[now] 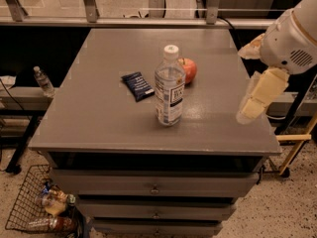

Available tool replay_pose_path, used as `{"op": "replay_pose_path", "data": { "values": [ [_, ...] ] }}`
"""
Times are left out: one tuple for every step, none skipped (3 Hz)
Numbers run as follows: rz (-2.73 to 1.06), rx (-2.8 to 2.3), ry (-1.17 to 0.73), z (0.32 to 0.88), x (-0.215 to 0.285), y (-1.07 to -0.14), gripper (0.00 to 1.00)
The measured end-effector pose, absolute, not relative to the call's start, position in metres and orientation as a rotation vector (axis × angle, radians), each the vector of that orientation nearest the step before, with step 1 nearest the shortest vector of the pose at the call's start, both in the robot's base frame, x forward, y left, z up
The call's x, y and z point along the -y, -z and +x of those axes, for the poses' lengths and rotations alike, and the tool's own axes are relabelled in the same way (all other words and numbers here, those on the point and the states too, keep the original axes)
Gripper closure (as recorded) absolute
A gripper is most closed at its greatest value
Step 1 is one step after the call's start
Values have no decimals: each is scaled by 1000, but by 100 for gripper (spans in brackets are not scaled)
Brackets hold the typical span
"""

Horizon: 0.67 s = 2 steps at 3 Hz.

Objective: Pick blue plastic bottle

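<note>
Going left to right. At the far left edge, off the grey cabinet-top surface [99,118] and lower down on a ledge, stands a small clear plastic bottle [43,81]. It's well apart from everything else and isn't the target. Bottom left on the floor is a black wire basket [22,195] with some odds and ends in it that I can't count.

On the surface itself there are three things, bunched around the middle. The flat dark blue snack packet [137,86] lies just left of the target with a small gap, low enough that I doubt it gets in the way. Then there's the tall clear blue plastic bottle [169,86] with the white screw cap and white-and-blue label, upright, centre of the frame and a bit toward the front edge. Standing up like that, it offers its whole side for a grab. The round red apple [188,69] sits just behind it to the right, partly hidden by the bottle, and I can't tell if they touch. That's the one thing I'd watch for a bump.

Over on the right, the robot's cream-coloured hand [250,110] hangs off the white arm above the right edge of the surface, angled down. It's well apart from the bottle and holds nothing. Its fingers are apart. My guess is it's lining up for a side approach.

Count: two bottles outside the basket (one on the surface), one packet, one apple, one hand, and three drawer fronts below.
</note>
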<state>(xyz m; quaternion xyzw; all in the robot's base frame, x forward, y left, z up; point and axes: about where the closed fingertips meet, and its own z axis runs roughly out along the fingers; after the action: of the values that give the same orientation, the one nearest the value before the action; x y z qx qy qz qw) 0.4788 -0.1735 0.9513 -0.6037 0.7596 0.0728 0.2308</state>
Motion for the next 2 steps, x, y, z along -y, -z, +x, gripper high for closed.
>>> {"op": "replay_pose_path", "data": {
  "values": [
    [-1660, -2089, -200, 479, 173, -951, 0],
    [-1615, -2063, -275, 478, 170, -944, 0]
  ]
}}
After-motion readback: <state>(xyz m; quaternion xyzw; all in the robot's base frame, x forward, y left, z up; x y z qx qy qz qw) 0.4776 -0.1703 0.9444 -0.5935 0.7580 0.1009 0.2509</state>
